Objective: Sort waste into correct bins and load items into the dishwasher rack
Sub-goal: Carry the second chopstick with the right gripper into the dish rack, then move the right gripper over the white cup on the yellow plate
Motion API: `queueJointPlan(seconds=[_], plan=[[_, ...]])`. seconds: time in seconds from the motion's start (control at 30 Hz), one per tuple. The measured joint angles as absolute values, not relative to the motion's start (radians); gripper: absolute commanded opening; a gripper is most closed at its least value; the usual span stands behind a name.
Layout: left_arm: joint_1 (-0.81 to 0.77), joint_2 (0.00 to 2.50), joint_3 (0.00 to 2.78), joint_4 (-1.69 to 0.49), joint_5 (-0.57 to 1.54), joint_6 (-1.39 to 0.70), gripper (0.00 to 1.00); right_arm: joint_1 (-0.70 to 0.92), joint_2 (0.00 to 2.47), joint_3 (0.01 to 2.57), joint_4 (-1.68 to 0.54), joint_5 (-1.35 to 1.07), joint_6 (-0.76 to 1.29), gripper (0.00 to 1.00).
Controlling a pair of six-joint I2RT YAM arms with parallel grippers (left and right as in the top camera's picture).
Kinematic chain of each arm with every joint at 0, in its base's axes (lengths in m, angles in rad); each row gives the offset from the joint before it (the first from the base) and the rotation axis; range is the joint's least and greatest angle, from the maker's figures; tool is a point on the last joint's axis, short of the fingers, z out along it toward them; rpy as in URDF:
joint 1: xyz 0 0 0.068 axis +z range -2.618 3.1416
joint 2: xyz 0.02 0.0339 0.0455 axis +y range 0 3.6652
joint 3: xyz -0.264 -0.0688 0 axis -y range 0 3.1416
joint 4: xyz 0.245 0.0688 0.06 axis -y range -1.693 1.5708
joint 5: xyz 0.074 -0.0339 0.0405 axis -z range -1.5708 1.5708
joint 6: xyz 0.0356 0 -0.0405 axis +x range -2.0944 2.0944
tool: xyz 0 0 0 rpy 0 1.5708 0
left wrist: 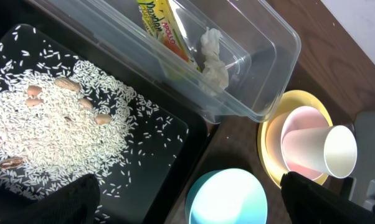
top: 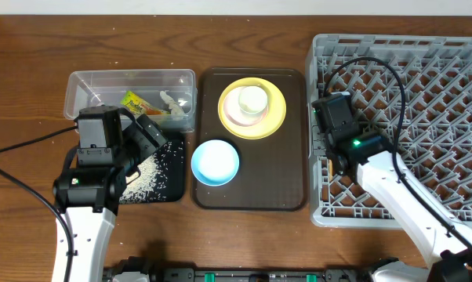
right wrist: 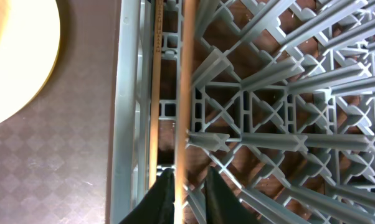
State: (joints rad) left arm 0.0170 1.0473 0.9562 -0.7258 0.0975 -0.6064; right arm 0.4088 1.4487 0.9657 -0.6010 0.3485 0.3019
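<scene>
Right gripper [right wrist: 189, 180] sits low over the left wall of the dishwasher rack [top: 424, 78], jaws narrow, with one of the two chopsticks [right wrist: 186, 74] running between them. We can't tell whether it's pinched or loose. Key relation: one stick lies flat in the channel just inside that wall, the other is raised above the rack between the fingers, both with long axis parallel to the wall and running straight away from the fingertips, so we judge a straight lift should clear them with no sideways drag. Sticks are thin, smooth, pale wood; the rack is rigid grey plastic, a diamond lattice with raised ribs (plenty to snag on). Left gripper [left wrist: 197, 200] is spread wide and holds nothing, above the black tray [left wrist: 169, 149] near the rice crumbs [left wrist: 56, 130]. Wrapper [left wrist: 159, 22] and tissue [left wrist: 215, 59] are in the clear tub [left wrist: 262, 68]. Not yet loaded, on the brown serving tray [top: 283, 188]: yellow plate [top: 277, 117] with pink bowl [left wrist: 299, 134] and white cup [left wrist: 340, 149] nested on it, plus the light blue bowl [top: 215, 161]. The plate stack lies just across the wall from the right arm, the nearer one; the blue bowl sits nearer the left.
</scene>
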Motion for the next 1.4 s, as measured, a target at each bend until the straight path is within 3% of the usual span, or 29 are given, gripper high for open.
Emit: queueJointPlan(seconds=[0.47, 0.67, 0.87, 1.2, 1.4], plan=[[0.017, 1.047, 0.956, -0.726, 0.097, -0.606, 0.95, 0.409, 1.449, 0.966, -0.619, 0.33, 0.302, 0.24], [0.017, 1.047, 0.956, -0.726, 0.097, -0.606, 0.95, 0.409, 1.449, 0.966, -0.638, 0.272, 0.302, 0.18], [0.017, 1.047, 0.956, -0.726, 0.098, -0.606, 0.95, 0.405, 1.449, 1.0, -0.615, 0.138, 0.306, 0.19], [0.017, 1.047, 0.956, -0.727, 0.098, -0.606, 0.96, 0.405, 1.467, 1.439, -0.827, -0.071, 0.287, 0.2], [0.017, 1.048, 0.956, -0.727, 0.097, -0.606, 0.95, 0.405, 1.608, 1.793, -1.001, -0.102, 0.223, 0.2]])
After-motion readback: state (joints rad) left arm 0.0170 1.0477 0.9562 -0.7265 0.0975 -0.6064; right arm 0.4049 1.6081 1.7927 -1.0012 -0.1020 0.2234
